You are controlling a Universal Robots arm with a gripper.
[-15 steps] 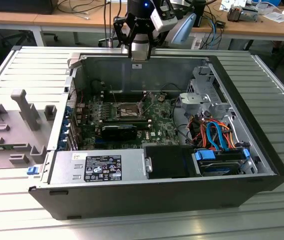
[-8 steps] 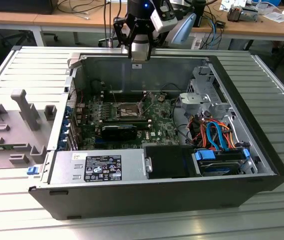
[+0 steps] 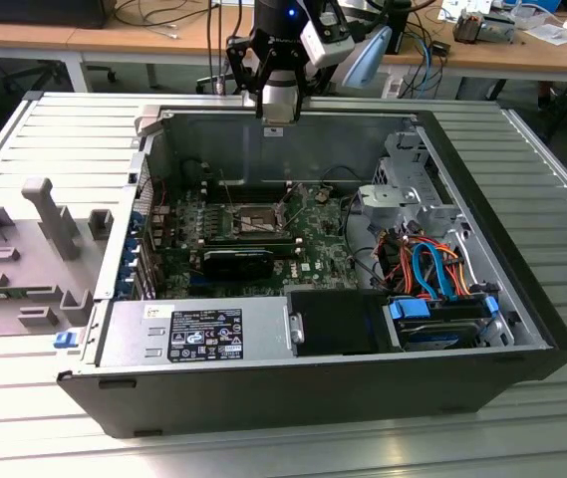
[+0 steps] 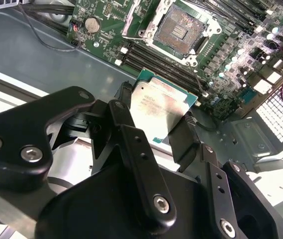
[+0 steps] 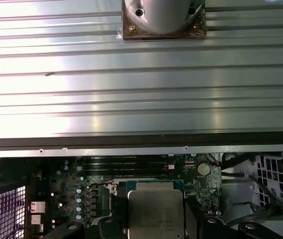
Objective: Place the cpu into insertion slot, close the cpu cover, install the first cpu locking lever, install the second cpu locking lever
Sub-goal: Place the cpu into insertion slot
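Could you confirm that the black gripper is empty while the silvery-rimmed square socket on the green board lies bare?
Not quite: in the second wrist view the black gripper is shut on the small flat silver-grey square chip. The silvery-rimmed square socket on the green board does lie bare.

In the exterior view, the room straight above the insertion slot [image 3: 251,219] is open. The case's back wall [image 3: 263,149] stands at 12 o'clock, with the gripper [image 3: 276,115] clamped on the cpu [image 4: 162,107] above it. A black card [image 3: 238,261] lies just beside at 6, the power supply [image 3: 193,334] beyond it. The drive cage [image 3: 408,194] and cables [image 3: 427,264] crowd 3 o'clock.
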